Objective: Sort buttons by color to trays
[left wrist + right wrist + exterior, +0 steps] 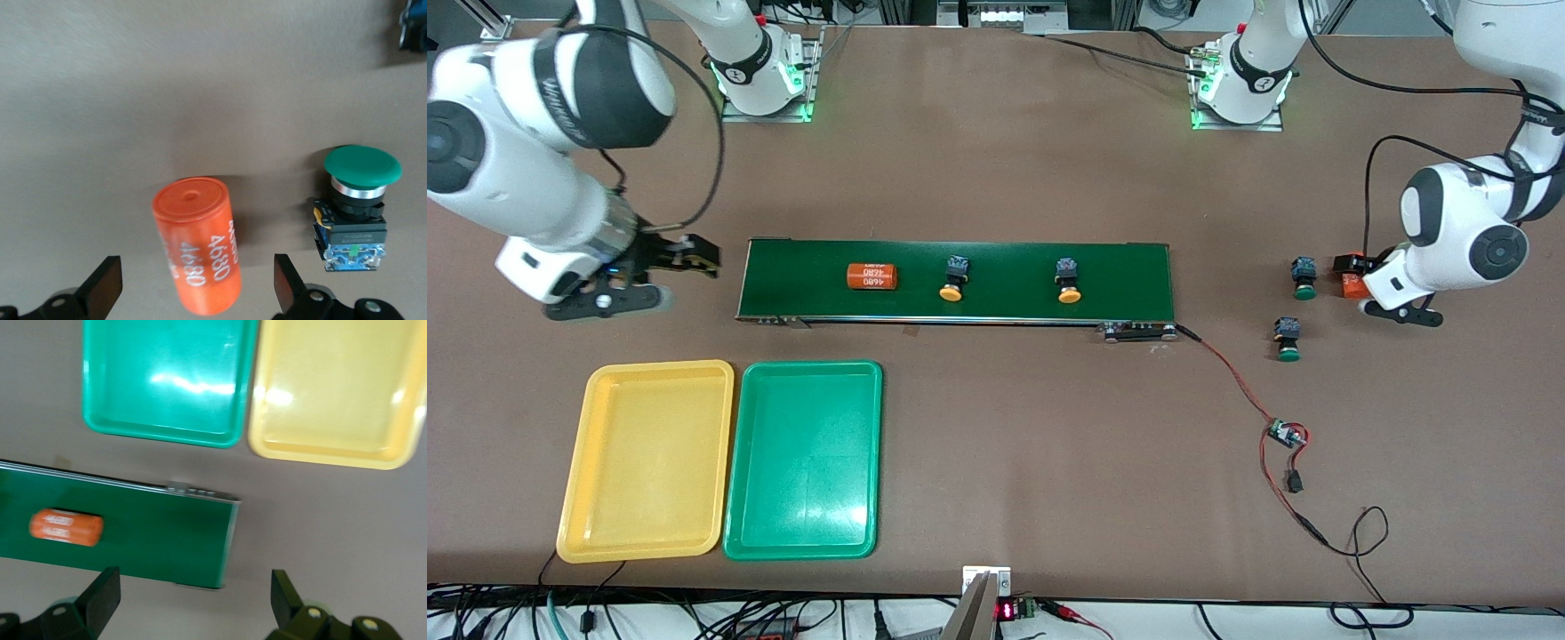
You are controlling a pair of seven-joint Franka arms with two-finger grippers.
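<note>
yellow tray (pixel 646 462) and green tray (pixel 803 460) sit side by side at the bench's (pixel 1049 462) camera edge, both bare.

right tool (pixel 618 289) hangs wide open, holding nothing, by the belt's (pixel 960 281) end; orange cylinder (pixel 871 276) and two yellow buttons (pixel 954 278) (pixel 1068 280) ride the belt; two green buttons (pixel 1304 278) (pixel 1287 340) rest past it near the left tool (pixel 197 287), jaws spread over another orange cylinder (pixel 198 245), not gripping.

Trays: yellow tray (pixel 646 461) and green tray (pixel 803 460) glossy smooth plastic. Desk (pixel 1049 462) matt brown. Conveyor belt (pixel 996 267) matt dark green. Orange cylinder (pixel 198 245) smooth plastic.
</note>
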